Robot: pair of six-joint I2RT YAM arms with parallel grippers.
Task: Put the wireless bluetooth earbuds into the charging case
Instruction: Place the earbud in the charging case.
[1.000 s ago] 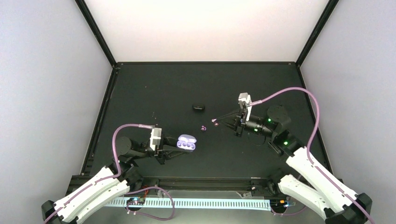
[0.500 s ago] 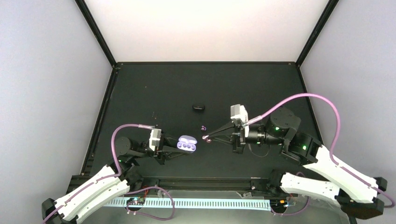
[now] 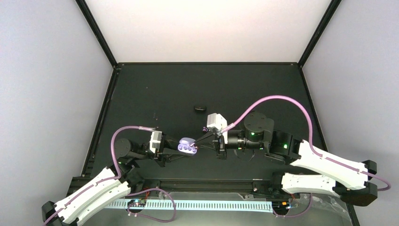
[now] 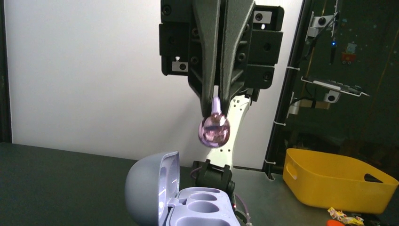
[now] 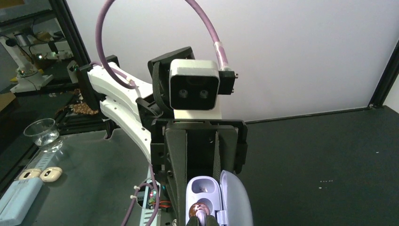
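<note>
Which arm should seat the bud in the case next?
Right. The right pincer grips the purple earbud just above the open charging case. The left pincer is busy holding that case.

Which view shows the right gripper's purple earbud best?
Left wrist: the purple earbud hangs in full view from the right gripper, above the open charging case. Right wrist catches only part at the bottom edge; top external shows it too small.

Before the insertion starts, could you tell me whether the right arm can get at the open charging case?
Probably yes: the right hand hangs just above the charging case with a purple-pink earbud pinched; the lid is swung back and nothing lies between.
</note>
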